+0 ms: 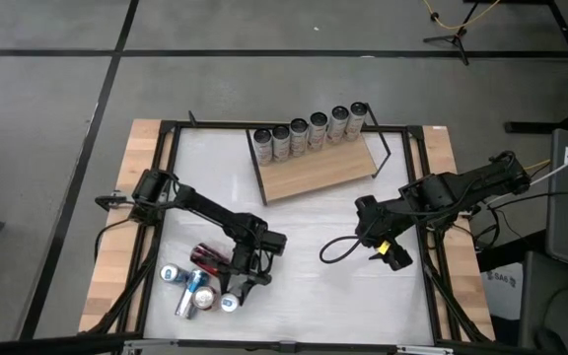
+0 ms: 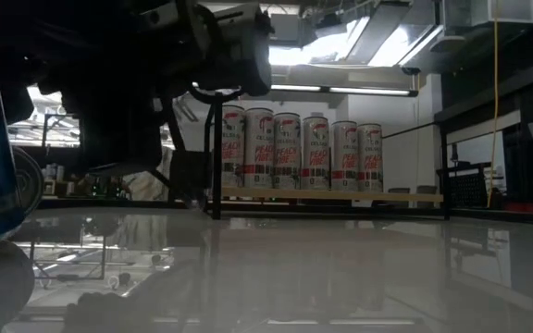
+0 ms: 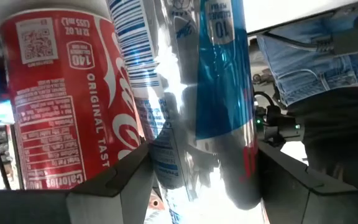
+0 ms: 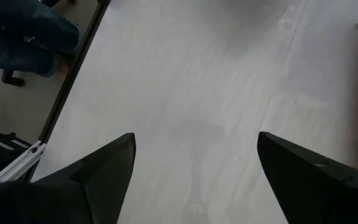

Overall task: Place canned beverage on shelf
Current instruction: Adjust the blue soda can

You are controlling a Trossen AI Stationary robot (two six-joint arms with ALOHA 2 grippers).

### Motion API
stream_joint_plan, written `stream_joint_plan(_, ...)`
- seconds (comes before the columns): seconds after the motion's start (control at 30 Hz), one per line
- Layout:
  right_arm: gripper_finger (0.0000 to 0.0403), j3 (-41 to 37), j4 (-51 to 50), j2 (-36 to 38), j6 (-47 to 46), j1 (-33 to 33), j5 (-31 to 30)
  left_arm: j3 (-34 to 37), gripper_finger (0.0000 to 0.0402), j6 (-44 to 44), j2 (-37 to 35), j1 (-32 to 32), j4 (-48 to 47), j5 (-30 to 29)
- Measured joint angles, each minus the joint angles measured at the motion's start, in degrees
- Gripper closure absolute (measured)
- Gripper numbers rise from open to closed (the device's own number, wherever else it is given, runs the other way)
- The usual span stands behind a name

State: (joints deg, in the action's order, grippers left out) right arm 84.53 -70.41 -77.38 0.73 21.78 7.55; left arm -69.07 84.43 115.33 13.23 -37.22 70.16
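The shelf (image 1: 323,173), a light wooden board in a black wire frame, lies at the table's far middle. Several cans (image 1: 309,131) stand in a row on its far edge. Near the table's front left lies a cluster of loose cans (image 1: 195,286): a red one (image 1: 208,258) and several blue-and-silver ones. My left gripper (image 1: 237,286) is low at the cluster's right side, closed on a can. In the left wrist view its fingers flank a blue-and-silver can (image 3: 222,93), with the red can (image 3: 61,99) beside it. My right gripper (image 1: 388,251) hangs open above bare table at the right. My left gripper (image 3: 204,162) has one finger on each side of the blue-and-silver can's body (image 3: 229,155). Both fingers touch the can.
A black frame (image 1: 166,197) runs around the white tabletop (image 1: 343,286), with wooden strips outside it at left and right. The white surface between the two arms and in front of the shelf is bare. A person in jeans (image 3: 303,56) is at the table's near side.
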Motion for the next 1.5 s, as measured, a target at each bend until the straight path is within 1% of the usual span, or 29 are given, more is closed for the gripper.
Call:
stream_joint_plan(0.37,0.0072,0.0,0.1,0.0,0.0,0.0,0.0,0.6,0.0174,0.0,0.0,-0.1,1.0,0.2)
stream_joint_plan(0.67,0.0072,0.0,0.1,0.0,0.0,0.0,0.0,0.6,0.0133,0.9,0.0,-1.3,0.9,-0.1)
stream_joint_plan(0.8,0.0072,0.0,0.1,0.0,0.0,0.0,0.0,0.7,0.0121,0.9,0.0,-2.2,0.8,-0.9)
stream_joint_plan(1.07,0.0072,0.0,0.1,0.0,0.0,0.0,0.0,0.7,0.0121,1.0,0.0,-3.6,0.8,-3.5)
stream_joint_plan(1.5,0.0072,0.0,0.1,0.0,0.0,0.0,0.0,0.7,0.0121,-0.9,0.0,-7.5,0.9,-3.4)
